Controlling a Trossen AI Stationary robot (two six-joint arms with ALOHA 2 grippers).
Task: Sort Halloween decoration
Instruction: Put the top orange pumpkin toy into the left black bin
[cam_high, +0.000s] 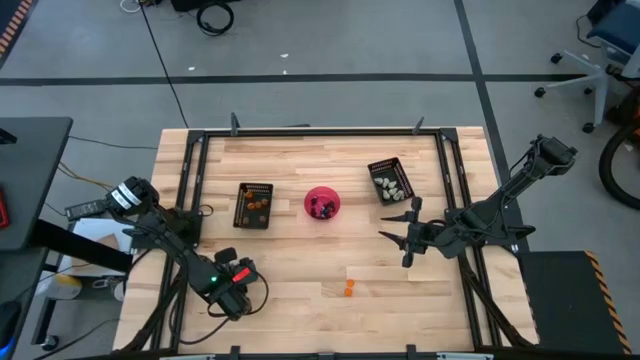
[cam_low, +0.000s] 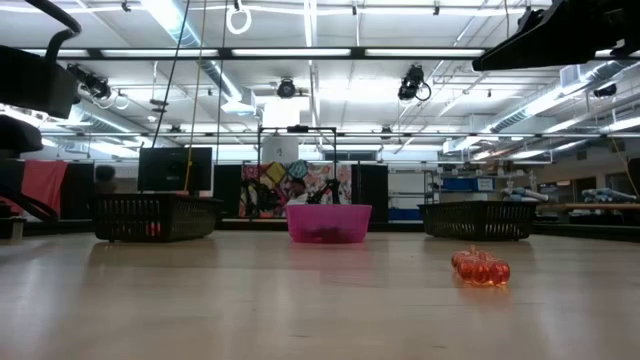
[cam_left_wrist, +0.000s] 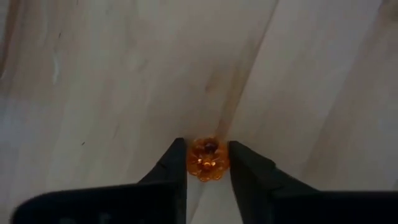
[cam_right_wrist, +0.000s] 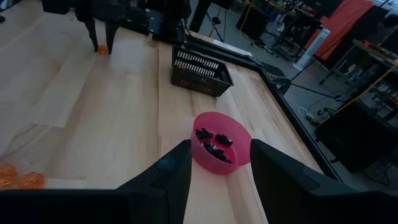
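Two hands are seen over the bench, and only the left one is at work. At the near left corner, the left hand (cam_left_wrist: 207, 163) is lowered to the wood with its fingers (cam_left_wrist: 174, 167) set either side of an orange trinket (cam_left_wrist: 207, 159); the fingers appear to be just at its sides, and a firm pinch cannot be confirmed. The step in hand is judged to be the picking of an orange piece for sorting. Further along the near edge, toward the right, two more orange pieces (cam_high: 348, 288) are left loose on the bench. Past mid-bench, the right hand (cam_high: 397, 232) is held spread and empty, pointed toward the pink bowl (cam_high: 322, 203), where black trinkets (cam_right_wrist: 213, 145) are gathered. Left of the bowl stands a black tray (cam_high: 254, 205) with orange pieces inside; toward the far right corner another tray (cam_high: 391, 180) holds whitish-grey ones. Next, a settled grip and a straight lift are called for, then a carry to the left tray.
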